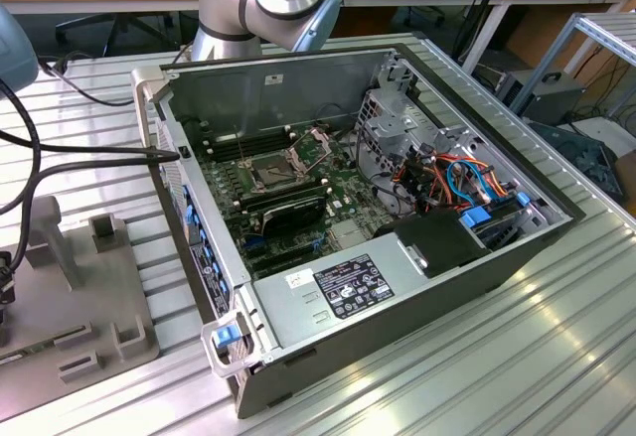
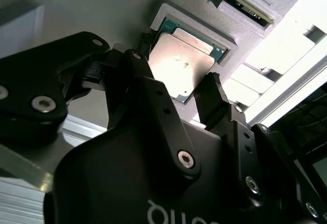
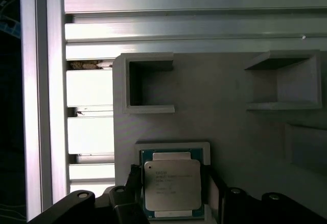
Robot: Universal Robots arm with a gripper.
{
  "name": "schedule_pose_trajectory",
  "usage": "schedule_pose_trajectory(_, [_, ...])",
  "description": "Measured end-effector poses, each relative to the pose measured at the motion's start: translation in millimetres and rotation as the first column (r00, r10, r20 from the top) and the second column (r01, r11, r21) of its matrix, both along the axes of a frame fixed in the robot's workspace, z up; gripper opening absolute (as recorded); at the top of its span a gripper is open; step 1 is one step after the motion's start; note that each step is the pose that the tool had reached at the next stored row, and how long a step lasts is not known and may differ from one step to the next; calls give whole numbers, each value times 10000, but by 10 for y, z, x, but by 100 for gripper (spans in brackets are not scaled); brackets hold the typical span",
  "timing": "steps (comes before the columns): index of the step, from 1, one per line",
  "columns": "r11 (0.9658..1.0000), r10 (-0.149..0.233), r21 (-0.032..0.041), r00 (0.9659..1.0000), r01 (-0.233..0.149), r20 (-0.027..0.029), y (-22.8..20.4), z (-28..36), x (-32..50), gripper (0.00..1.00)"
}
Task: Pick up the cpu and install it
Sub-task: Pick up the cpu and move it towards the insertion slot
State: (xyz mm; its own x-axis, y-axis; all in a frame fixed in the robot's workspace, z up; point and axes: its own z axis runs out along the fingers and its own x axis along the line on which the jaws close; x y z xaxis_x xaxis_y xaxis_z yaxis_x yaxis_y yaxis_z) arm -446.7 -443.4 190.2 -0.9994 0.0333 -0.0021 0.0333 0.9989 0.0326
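The cpu [image 3: 171, 189] shows a silver lid, green-edged

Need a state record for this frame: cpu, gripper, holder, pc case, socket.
cpu: lying flat in its recess in the holder, not lifted
gripper: close over the cpu
holder: grey block with the cpu recess and other slots
pc case: side open, motherboard exposed
socket: on the motherboard, no cpu in it

Faint lines of print sit on the cpu [image 3: 172, 185] lid in the first wrist view, too small to read. Over on the power supply [image 1: 298, 325], a black label [image 1: 350, 287] and a white sticker [image 1: 298, 280] carry print, and it's illegible too.
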Motion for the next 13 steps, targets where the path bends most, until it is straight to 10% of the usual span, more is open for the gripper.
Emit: schedule_pose_trajectory(13, [10000,0,-1,10000,0,18,1,25,-3,62])
